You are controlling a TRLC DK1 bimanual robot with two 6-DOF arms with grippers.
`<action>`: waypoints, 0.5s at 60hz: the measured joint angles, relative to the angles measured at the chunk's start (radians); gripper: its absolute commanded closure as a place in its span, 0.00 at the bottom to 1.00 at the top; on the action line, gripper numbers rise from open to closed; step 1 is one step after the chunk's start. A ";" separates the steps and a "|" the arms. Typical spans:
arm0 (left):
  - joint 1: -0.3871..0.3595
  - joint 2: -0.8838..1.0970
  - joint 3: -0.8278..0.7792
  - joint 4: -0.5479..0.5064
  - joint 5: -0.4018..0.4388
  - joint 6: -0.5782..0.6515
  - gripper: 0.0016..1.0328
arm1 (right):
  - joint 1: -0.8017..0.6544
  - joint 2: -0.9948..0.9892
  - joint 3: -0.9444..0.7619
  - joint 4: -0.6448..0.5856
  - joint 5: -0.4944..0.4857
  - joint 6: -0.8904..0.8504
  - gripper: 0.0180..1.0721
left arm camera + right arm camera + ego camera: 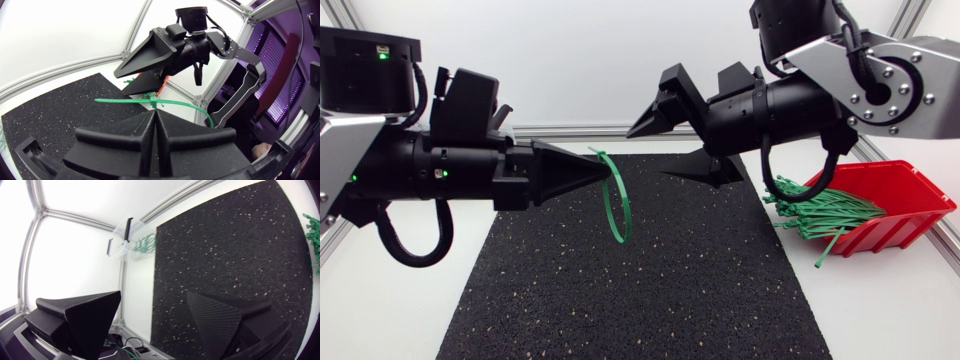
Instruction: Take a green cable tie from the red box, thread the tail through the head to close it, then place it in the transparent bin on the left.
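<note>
My left gripper [603, 172] hangs above the black mat, shut on a green cable tie [617, 207] that curls into a loop below its tip. In the left wrist view the tie [125, 100] runs across the closed fingertips of the left gripper [154, 114]. My right gripper [647, 153] stands open just right of the loop with nothing between its fingers, and it also shows in the left wrist view, ahead of the tie [120, 84]. The red box [905, 195] at the right holds several green ties [820, 212]. The transparent bin [125, 242] shows only in the right wrist view, beyond the open right gripper [155, 317].
A black speckled mat [650, 290] covers the table's middle. Some ties hang over the red box's front-left edge onto the table. The transparent bin beside the mat's left edge holds several green ties [145, 244]. White table shows on both sides of the mat.
</note>
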 measured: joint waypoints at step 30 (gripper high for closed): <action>-0.028 -0.010 0.091 -0.209 -0.435 0.146 0.97 | 0.086 -0.023 -0.004 -0.124 0.688 -0.370 0.05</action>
